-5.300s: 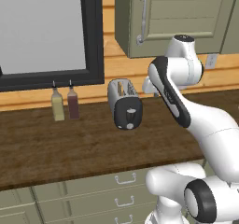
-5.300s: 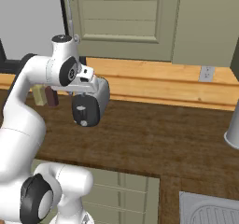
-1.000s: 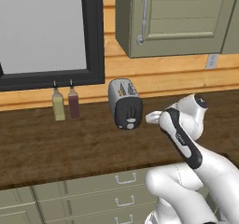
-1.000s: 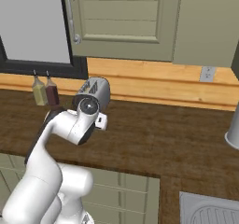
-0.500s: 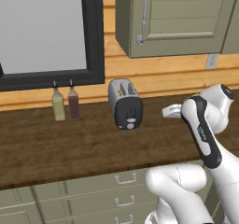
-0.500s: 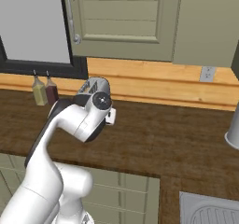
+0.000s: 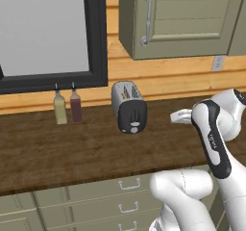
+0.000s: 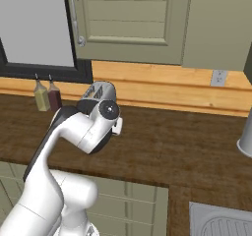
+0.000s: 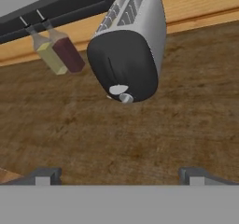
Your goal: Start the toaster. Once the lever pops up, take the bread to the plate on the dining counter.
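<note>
The silver toaster stands on the dark wooden worktop by the wall, its black face toward me. In the hand view the toaster lies ahead with its white dial low on the face. A thin vertical slot runs above the dial, and the lever shows as a white tab at the bottom of it. My gripper hovers to the right of the toaster, apart from it and pointing at it, open and empty. Its fingertips stand wide apart. The bread shows in the toaster; the plate and the dining counter are out of view.
Two slim bottles stand left of the toaster under a black-framed window. Grey-green wall cabinets hang above and drawers sit below the worktop. A grey vessel and a sink lie far right.
The arm has swung away from the toaster, and the hand has drawn back from beside its face. The gripper has stayed open. The toaster has not moved.
</note>
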Motion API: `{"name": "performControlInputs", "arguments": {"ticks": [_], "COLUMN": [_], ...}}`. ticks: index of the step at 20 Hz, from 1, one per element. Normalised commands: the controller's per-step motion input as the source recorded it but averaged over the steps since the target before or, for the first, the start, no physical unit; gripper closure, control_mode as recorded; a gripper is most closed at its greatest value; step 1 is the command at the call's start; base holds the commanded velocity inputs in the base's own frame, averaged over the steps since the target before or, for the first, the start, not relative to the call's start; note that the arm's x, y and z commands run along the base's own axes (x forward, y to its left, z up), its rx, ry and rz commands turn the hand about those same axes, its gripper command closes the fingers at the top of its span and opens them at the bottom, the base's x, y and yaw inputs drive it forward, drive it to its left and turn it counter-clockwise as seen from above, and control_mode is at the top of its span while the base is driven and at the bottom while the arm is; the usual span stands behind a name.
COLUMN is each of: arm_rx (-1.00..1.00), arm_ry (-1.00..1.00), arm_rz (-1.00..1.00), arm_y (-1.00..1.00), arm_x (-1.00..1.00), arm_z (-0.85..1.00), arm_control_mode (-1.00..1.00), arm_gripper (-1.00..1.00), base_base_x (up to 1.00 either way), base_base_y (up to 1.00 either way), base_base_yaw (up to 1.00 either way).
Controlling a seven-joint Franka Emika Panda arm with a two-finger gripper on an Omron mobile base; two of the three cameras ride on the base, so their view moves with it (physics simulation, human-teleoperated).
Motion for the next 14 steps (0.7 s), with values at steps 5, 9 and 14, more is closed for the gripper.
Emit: {"name": "performControlInputs", "arguments": {"ticks": [5, 9, 14], "arm_rx": [0.00, 0.00, 0.00], "arm_ry": [0.00, 0.00, 0.00], "arm_rz": [0.00, 0.00, 0.00], "arm_y": [0.00, 0.00, 0.00], "arm_x": [0.00, 0.00, 0.00], "arm_z": [0.00, 0.00, 0.00], "arm_control_mode": [-1.00, -1.00, -1.00], "arm_gripper": [-1.00, -1.00, -1.00], "base_base_x": [0.00, 0.00, 0.00], "base_base_y": [0.00, 0.00, 0.00], "base_base_yaw": [0.00, 0.00, 0.00]}}
